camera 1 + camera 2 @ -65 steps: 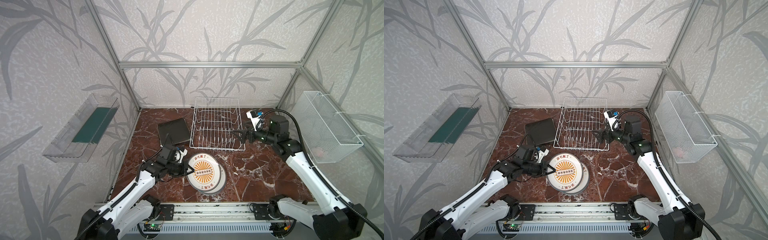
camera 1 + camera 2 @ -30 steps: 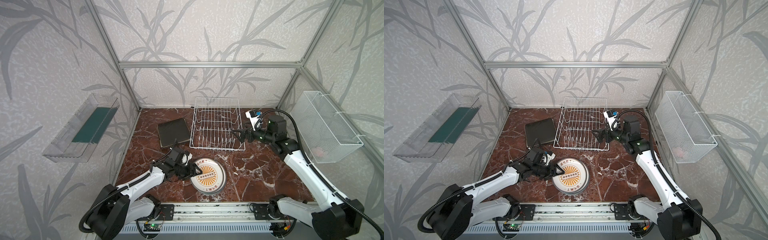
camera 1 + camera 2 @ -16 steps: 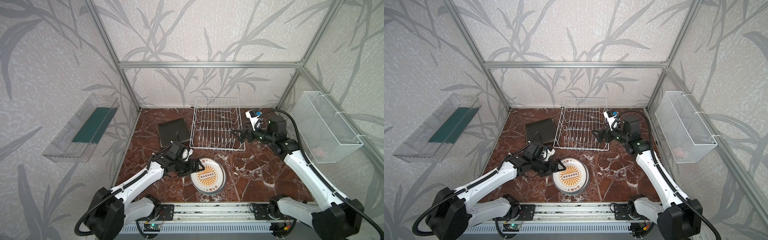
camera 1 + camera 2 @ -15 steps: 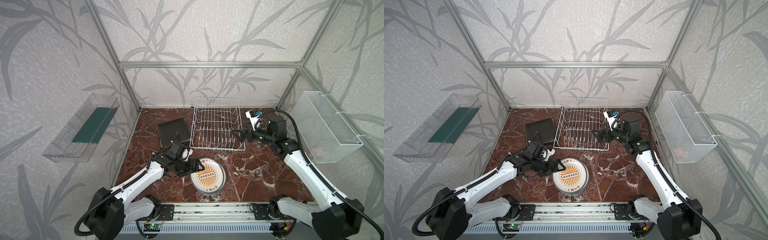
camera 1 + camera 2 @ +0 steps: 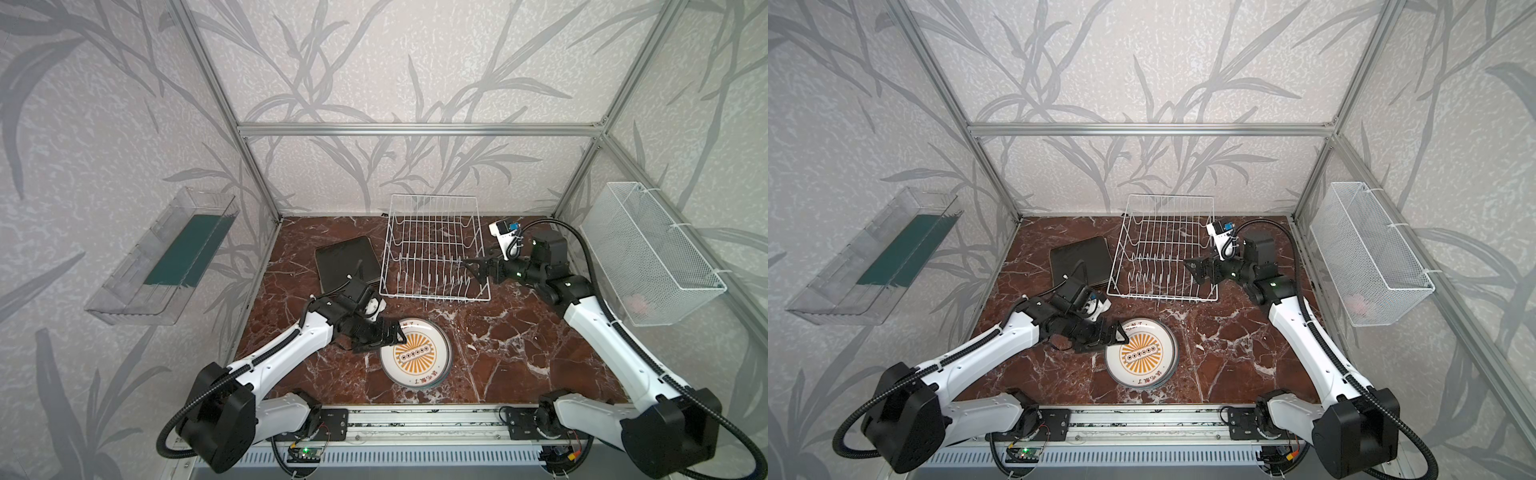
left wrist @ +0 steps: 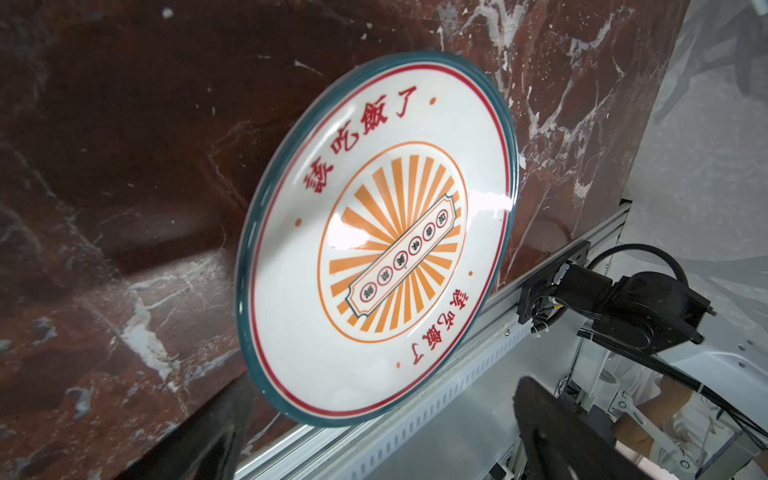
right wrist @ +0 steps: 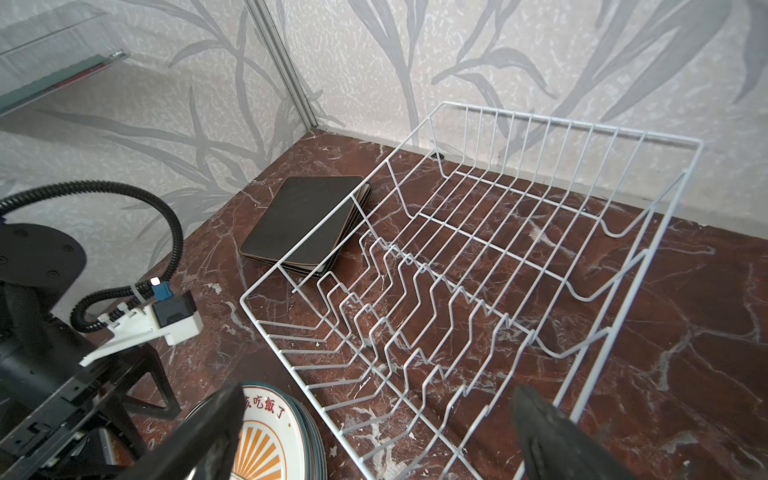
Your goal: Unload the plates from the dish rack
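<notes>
Both sets of jaws stand wide with nothing between them. My left gripper (image 5: 395, 334) (image 5: 1119, 334) hangs at the 10 o'clock edge of the round plates (image 5: 415, 357) (image 5: 1142, 353). In the left wrist view its fingers (image 6: 552, 432) sit clear of the top plate's rim, and that plate (image 6: 374, 241) lies face up with its orange sunburst showing.

My right gripper (image 5: 471, 270) (image 5: 1192, 268) is at the rack's (image 5: 434, 297) (image 5: 1163, 297) 4 o'clock corner, pointing toward 9 across the prongs. I cannot tell whether it touches the wire.

Taking the table (image 5: 519, 353) as the dial with 12 at the back wall, the rack sits at 12. The round stack lies flat toward 6, a small gap from the rack. The square plates (image 5: 345, 266) (image 5: 1079, 259) (image 7: 303, 220) are stacked dark side up at about 10, just beside the rack's 9 o'clock side. In the right wrist view the round stack (image 7: 266, 440) shows just outside the rack's near corner. Every plate I can see lies on the table, outside the rack.
</notes>
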Tool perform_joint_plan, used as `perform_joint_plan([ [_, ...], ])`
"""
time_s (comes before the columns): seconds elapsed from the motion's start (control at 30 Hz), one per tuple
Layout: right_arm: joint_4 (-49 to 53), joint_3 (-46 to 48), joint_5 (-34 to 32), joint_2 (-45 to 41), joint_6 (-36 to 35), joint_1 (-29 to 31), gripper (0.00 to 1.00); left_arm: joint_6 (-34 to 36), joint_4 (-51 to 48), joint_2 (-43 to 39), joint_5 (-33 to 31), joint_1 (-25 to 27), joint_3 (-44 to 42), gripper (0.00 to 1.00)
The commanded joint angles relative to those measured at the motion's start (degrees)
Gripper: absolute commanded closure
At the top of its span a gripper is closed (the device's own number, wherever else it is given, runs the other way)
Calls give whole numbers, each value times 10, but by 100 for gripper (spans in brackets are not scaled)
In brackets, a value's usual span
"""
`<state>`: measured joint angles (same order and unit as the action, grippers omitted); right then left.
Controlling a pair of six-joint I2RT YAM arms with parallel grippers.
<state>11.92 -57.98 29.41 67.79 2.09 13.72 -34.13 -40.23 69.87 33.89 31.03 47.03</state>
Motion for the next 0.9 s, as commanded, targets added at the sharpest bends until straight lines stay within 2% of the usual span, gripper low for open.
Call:
perform_joint_plan([
  [0.0,8,-10,-29,-10,-16,0,1,22,-54,-15,-37,2,52,1],
  [0.2,11,-19,-43,-11,-10,0,1,28,-74,-15,-59,5,105,1],
  [0.3,15,-18,-75,-16,-7,-1,1,46,-100,-34,-112,5,147,1],
  [0.37,12,-13,-118,-24,9,-3,1,59,-114,-55,-189,5,177,1],
  [0.47,-5,6,-174,-43,45,-22,1,94,-120,-101,-356,4,197,1],
  [0.6,-48,58,-275,-72,86,-58,1,137,-59,-165,-593,-2,152,1],
  [0.67,-74,97,-339,-90,103,-79,1,171,24,-203,-697,-4,91,1],
  [0.73,-103,139,-400,-104,103,-93,1,213,117,-237,-763,-7,19,1],
  [0.87,-168,229,-507,-117,160,-100,1,304,366,-290,-834,-20,-136,1],
])
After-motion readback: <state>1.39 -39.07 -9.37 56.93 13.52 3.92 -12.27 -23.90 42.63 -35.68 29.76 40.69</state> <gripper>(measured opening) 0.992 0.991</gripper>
